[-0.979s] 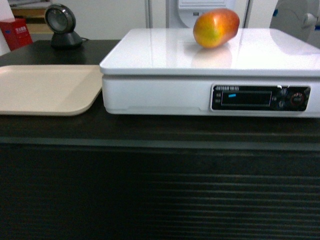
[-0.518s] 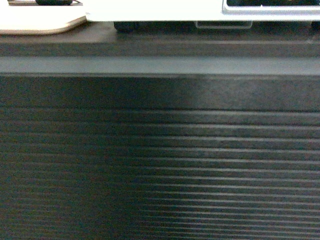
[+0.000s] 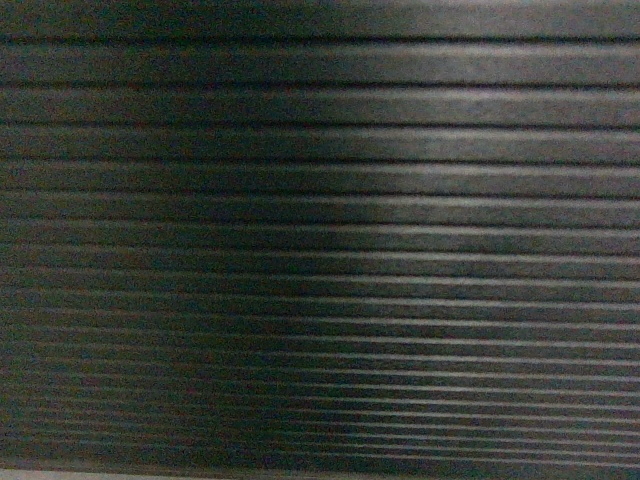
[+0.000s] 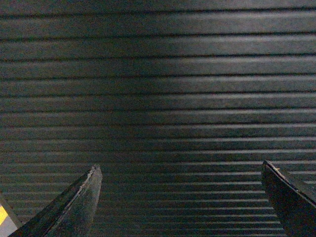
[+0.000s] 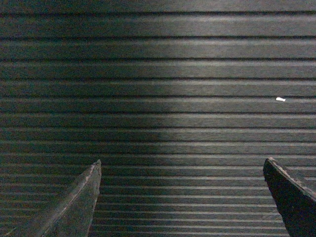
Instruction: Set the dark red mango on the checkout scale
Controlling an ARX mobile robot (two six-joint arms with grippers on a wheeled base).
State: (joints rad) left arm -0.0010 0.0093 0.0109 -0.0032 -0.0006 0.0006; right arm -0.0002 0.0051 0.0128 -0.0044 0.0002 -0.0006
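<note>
Left tool [image 4: 180, 170]: two dark tapered fingers [image 4: 74, 205] rise from the lower left and lower right corners of the left wrist view. The fingers stand wide apart, with nothing between them. A small yellow and grey patch shows at the extreme lower left edge of that frame; what it belongs to cannot be told.

Right tool [image 5: 181, 168]: the same arrangement appears in the right wrist view, one finger at the lower left, the other at the lower right. The fingers are spread wide and grip nothing.

Behind both tools, the checkout [image 3: 320, 240] front panel fills each frame: dark, with horizontal slats running edge to edge. In the right wrist view a small white speck [image 5: 280, 99] sits on one slat at the right of the frame, above the right-hand finger.

The head view shows only this slatted panel, lighter toward the right half and darker toward the left. A thin pale strip runs along the bottom left edge of the frame.

The dark red mango and the scale lie outside all three views; their position cannot be told from them
</note>
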